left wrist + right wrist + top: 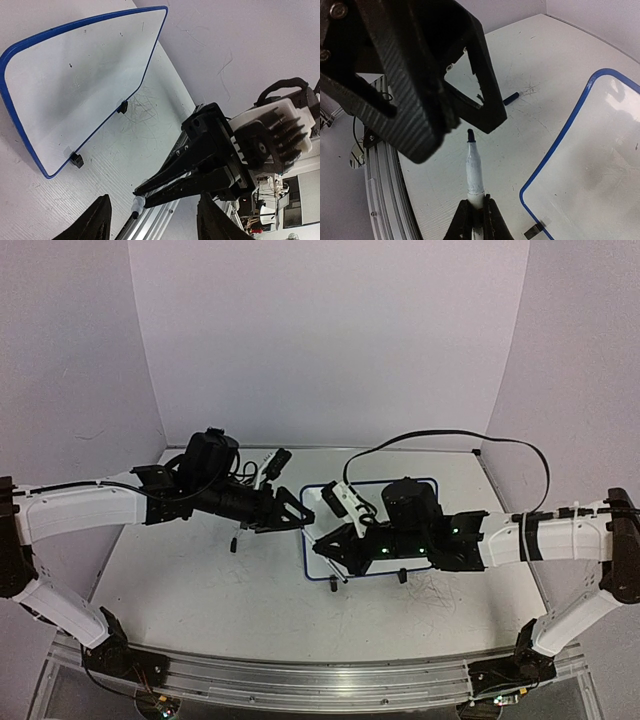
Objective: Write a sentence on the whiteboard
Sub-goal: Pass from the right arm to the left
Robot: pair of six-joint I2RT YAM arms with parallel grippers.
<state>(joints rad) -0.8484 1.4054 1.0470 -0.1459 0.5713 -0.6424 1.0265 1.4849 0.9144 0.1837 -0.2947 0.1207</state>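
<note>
Left wrist view showed the whiteboard (75, 90) resting on the tabletop (210, 45), with two black clip feet (76, 160) along one long edge. Its white face was bare apart from a few specks and faint smears, and no view showed any line of the sentence on it.

The left claw (292, 510) was released. Its two dark fingers (97, 220) stood apart with nothing between them, and in the top external view it hovered just beside the board's left edge.

The right claw (476, 204) was clenched on the marker (474, 172). It gripped the barrel so that the dark, uncapped tip pointed out toward the left claw. The tip was off the board, over the tabletop near the middle of the blue frame's left edge.

A small dark cylinder (511, 98) lay on the tabletop beyond both claws. It was probably the marker's cap, though it was too small to be sure.

By this layout, the step in hand was passing the marker from the right claw to the left: the pen was gripped and bare, and nothing was on the board yet. The next move would call for the left claw to close on the marker near its tip. The right claw would need to let go once the left claw had hold of the marker.
</note>
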